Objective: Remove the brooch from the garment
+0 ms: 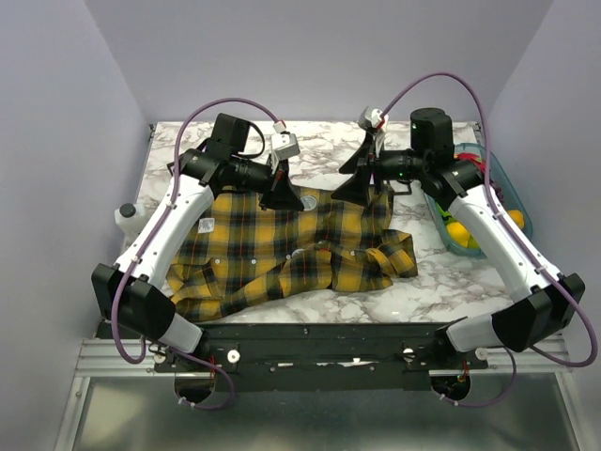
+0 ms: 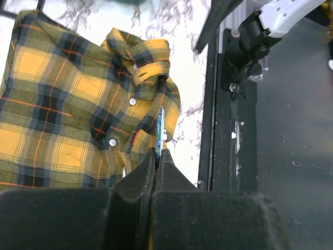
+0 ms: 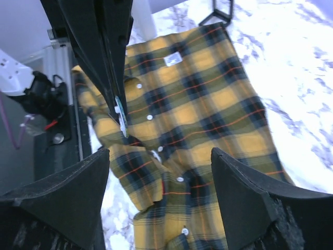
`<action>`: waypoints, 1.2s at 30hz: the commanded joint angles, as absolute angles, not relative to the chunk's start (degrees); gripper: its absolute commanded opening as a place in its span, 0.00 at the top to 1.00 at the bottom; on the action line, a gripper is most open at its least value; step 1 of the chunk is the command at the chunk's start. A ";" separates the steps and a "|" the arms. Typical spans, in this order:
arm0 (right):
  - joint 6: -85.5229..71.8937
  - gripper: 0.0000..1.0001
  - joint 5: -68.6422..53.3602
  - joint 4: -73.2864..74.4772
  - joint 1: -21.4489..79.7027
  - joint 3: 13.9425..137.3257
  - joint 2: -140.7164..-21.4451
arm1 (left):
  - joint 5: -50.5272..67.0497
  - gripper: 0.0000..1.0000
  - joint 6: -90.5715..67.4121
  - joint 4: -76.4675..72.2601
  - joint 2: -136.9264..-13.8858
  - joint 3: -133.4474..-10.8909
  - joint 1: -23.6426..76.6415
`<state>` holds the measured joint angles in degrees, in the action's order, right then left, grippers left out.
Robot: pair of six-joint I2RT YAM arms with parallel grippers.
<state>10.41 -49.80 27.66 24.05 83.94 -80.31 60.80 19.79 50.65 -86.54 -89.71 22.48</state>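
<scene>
Left arm reaches up from its base and bends inward at the elbow. The left hand [image 1: 280, 194] points mostly sideways, inward over the far edge of the garment [image 1: 282, 249]. Its fingers [image 2: 148, 174] are clenched tight on the brooch [image 2: 160, 125]. The brooch shows edge-on as a thin teal sliver sticking out just past the fingertips. In the right wrist view the brooch [image 3: 120, 113] hangs at the tip of the left hand's dark fingers, with plaid cloth well below it. It appears lifted off the cloth, but contact cannot be ruled out.

Right arm mirrors the left. The right hand [image 1: 362, 183] sits beside the left hand, to its right, and is released with its jaws spread wide and nothing between them. It faces the brooch across a small gap.

Below and nearer than both hands, the garment lies flat, its buttons [image 3: 149, 117] showing.

Room:
- Bare marble bench [image 1: 441, 282] lies beyond the hands and near the right arm's side.
- A clear bin [image 1: 512, 202] stands just outside the right arm.
- A white bottle [image 1: 128, 221] stands just outside the left arm.
- A black rail [image 1: 319, 334] runs along the near bench edge in front of the hands.
</scene>
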 commanded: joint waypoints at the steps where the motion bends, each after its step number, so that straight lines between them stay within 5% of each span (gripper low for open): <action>1: 8.26 0.15 -55.90 25.31 25.66 84.02 -81.04 | 66.44 1.00 17.67 50.28 -84.73 -88.59 21.36; 7: 6.51 0.16 -45.97 21.89 29.44 82.36 -80.25 | 69.17 1.00 12.84 46.33 -85.69 -88.60 21.18; 17: 4.31 0.36 -46.76 19.07 30.93 81.56 -80.33 | 70.93 1.00 7.56 41.49 -86.92 -88.51 20.83; 36: 4.83 0.42 -43.42 19.95 32.70 81.30 -80.68 | 72.33 1.00 3.16 37.62 -86.75 -87.01 20.57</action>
